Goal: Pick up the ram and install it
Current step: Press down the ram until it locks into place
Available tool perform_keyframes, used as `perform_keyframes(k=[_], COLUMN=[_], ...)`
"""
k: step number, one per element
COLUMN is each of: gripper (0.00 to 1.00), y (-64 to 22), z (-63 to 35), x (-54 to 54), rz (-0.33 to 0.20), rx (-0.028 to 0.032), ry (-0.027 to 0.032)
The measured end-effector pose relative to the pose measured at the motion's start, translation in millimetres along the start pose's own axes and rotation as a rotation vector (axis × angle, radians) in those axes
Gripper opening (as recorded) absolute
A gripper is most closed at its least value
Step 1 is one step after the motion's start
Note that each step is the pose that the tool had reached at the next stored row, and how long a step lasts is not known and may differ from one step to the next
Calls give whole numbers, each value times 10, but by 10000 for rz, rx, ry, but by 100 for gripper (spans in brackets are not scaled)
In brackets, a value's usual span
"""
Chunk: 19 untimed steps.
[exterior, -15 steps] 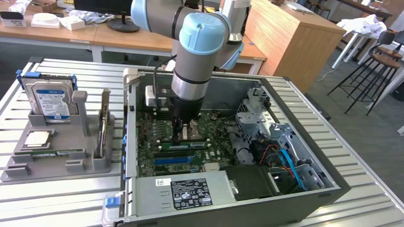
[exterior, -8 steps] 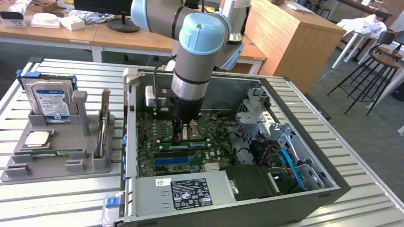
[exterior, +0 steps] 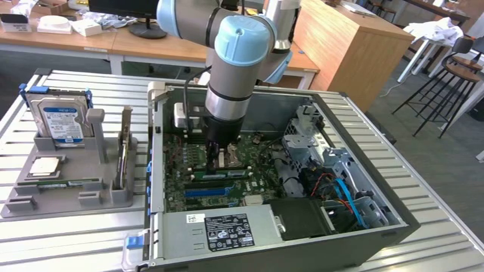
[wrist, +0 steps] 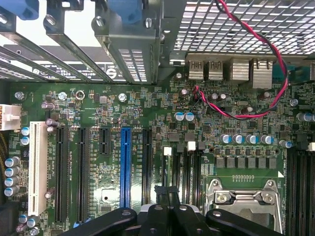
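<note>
In the exterior view my gripper [exterior: 219, 161] reaches down into the open computer case [exterior: 378, 170], low over the motherboard [exterior: 181, 164]. The ram [exterior: 226, 173], a slim green stick with dark chips, lies along a memory slot right at the fingertips. I cannot tell whether they touch it. In the wrist view the two black fingertips [wrist: 160, 191] are pressed together, so the gripper [wrist: 167, 191] is shut with nothing between them. They hover over the black memory slots [wrist: 183, 167] beside the processor socket [wrist: 243, 201].
A grey tray [exterior: 113, 198] at the exterior view's left holds a hard drive [exterior: 60, 119], an upright brownish card [exterior: 124, 150] and another green stick [exterior: 64, 183]. A power supply [exterior: 226, 226] and drive cage [exterior: 325, 153] crowd the case. Red-black wires [wrist: 256, 98] loop over the board.
</note>
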State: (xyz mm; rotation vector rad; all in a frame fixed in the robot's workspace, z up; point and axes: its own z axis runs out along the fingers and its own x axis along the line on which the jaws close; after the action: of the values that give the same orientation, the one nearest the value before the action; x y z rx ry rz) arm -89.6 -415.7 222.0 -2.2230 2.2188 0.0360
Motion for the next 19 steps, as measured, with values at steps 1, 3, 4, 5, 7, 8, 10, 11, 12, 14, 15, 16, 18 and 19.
perform_keyframes(k=[1, 3, 4, 5, 7, 8, 10, 11, 12, 14, 15, 16, 18, 19], gripper=[10, 10, 10, 10, 10, 10, 10, 10, 10, 10, 10, 10, 10, 10], y=[0, -2, -1, 0, 2, 3, 4, 4, 5, 6, 6, 7, 8, 9], z=[-3, -25, -52, -79, -139, -171, -238, -273, -311, -382, -417, -451, -518, -551], x=[0, -3, -2, -1, -2, -3, -4, -5, -5, -6, -7, -8, -9, -9], rz=[0, -2, -2, -2, 0, 0, 0, 0, 0, 0, 0, 0, -1, 0], rx=[1, 13, 3, 0, 1, 0, 1, 0, 0, 0, 0, 0, 0, 0], ry=[-2, -16, -5, -1, -2, -1, -1, -1, 0, 0, -1, -1, -1, -1])
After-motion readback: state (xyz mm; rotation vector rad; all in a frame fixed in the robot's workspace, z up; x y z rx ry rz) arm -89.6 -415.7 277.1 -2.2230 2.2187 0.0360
